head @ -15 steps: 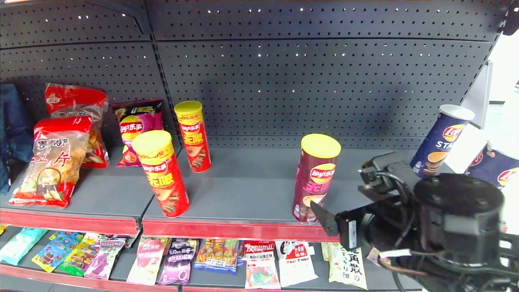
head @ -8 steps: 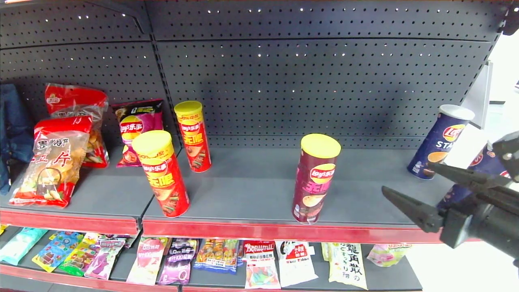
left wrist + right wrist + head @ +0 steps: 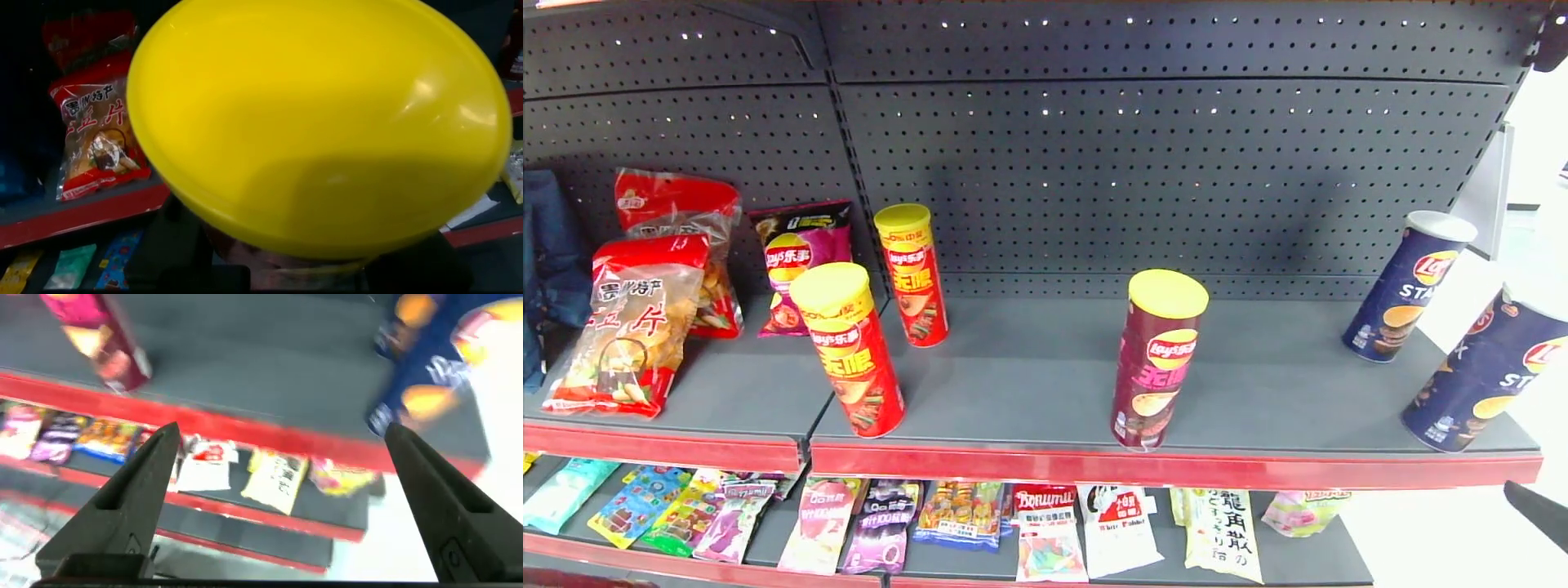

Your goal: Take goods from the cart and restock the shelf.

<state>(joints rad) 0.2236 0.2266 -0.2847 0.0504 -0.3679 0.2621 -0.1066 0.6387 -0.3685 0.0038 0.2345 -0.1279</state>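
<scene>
While right end effector (image 3: pixel 279 429) gapes off shelf's red edge (image 3: pixel 1176 469), maroon can (image 3: pixel 1158 363) at that lip, left end effector unclear

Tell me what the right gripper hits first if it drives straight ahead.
Probably the red front edge of the shelf, which sits between the open fingers of the right gripper; depth is unclear.

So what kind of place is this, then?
Looks like a shop aisle, or a mock one: a red-edged shelf with a pegboard back, upright crisp cans, and snack packets on the tier below.
</scene>
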